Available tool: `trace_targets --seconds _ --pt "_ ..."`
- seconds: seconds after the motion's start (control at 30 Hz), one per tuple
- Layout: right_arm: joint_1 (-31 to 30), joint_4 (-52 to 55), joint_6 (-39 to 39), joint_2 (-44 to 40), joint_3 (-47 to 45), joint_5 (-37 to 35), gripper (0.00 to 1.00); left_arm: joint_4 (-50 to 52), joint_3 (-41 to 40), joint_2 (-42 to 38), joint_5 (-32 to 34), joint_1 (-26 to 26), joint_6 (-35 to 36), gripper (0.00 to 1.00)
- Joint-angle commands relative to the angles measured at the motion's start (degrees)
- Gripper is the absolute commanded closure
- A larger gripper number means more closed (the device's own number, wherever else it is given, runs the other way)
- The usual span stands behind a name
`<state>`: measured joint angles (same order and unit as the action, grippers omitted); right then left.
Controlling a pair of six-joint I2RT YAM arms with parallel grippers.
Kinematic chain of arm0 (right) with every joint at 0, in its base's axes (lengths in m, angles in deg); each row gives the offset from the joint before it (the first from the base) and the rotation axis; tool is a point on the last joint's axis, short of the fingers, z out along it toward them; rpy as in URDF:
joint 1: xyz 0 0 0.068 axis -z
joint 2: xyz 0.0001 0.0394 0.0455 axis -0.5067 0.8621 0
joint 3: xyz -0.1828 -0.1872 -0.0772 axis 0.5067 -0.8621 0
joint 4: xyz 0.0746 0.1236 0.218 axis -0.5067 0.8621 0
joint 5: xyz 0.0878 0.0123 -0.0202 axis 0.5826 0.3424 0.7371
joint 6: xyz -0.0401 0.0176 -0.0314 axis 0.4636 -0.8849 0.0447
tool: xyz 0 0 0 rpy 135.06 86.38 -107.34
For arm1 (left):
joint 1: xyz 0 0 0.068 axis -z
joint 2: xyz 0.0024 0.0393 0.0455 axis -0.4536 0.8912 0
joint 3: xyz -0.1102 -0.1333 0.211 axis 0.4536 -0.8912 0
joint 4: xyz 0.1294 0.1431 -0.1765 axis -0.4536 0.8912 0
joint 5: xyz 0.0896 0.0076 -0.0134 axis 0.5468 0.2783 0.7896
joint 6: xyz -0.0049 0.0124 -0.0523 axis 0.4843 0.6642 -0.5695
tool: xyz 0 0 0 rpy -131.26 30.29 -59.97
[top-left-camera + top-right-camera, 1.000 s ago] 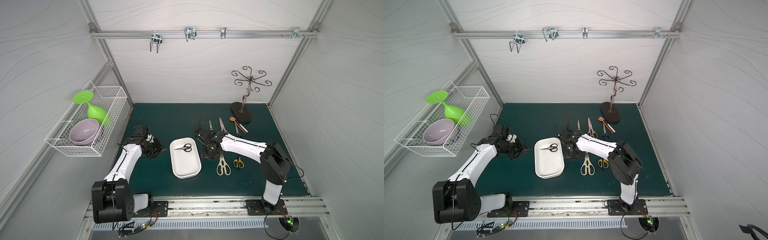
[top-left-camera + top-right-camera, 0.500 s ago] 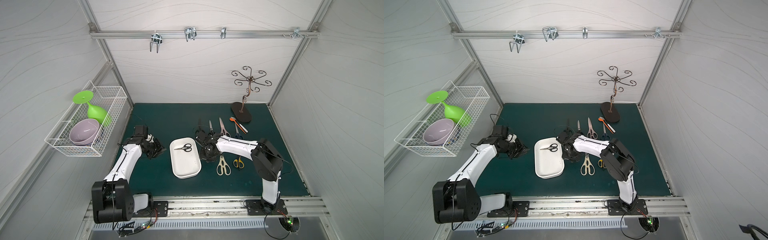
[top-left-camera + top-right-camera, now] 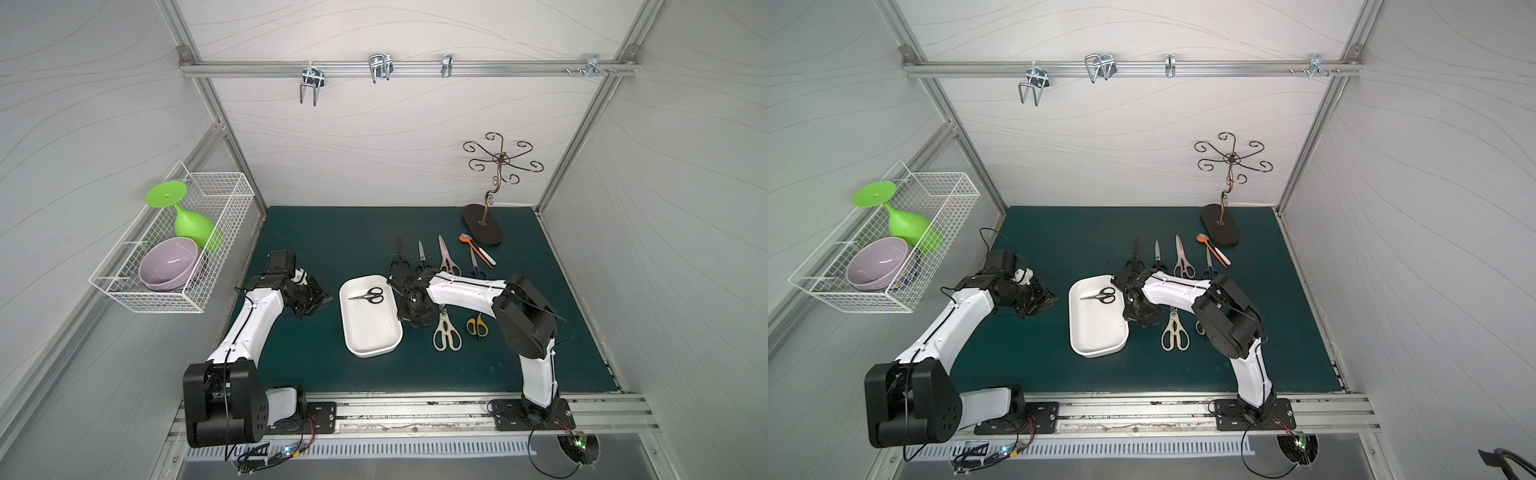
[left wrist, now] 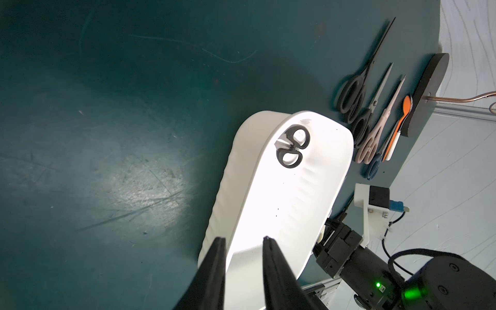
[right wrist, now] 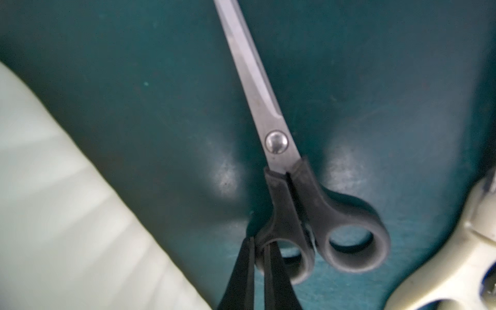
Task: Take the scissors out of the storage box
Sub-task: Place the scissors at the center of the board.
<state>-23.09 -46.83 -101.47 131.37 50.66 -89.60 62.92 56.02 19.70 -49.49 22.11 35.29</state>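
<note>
Right end effector (image 5: 259, 243) is clamping one handle loop of the held pair (image 5: 279, 166), just beside the box (image 3: 372, 347). It's touching or hovering just off the worktop (image 3: 332, 241); I can't tell which. The last pair (image 3: 368, 296) is lying in the box's far end, long axis across it, handles pointing toward the right arm, so I'm treating right as nearer. Left end effector (image 4: 243, 238) is hanging part-open and empty, off the box's other side.
</note>
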Motion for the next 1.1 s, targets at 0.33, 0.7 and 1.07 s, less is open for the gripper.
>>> trace_targets --seconds 0.33,0.7,1.07 --pt "-0.1 3.88 1.9 -1.77 2.22 -4.96 0.68 1.5 0.41 -1.03 0.83 0.03 1.25 0.72" --pt "-0.09 0.13 2.26 -3.21 0.68 -2.14 0.68 2.29 0.75 -1.54 1.17 0.08 1.41 0.72" --pt "5.7 -1.1 15.45 -5.48 -0.7 -0.13 0.59 2.23 0.76 -1.26 1.34 0.03 1.53 0.72"
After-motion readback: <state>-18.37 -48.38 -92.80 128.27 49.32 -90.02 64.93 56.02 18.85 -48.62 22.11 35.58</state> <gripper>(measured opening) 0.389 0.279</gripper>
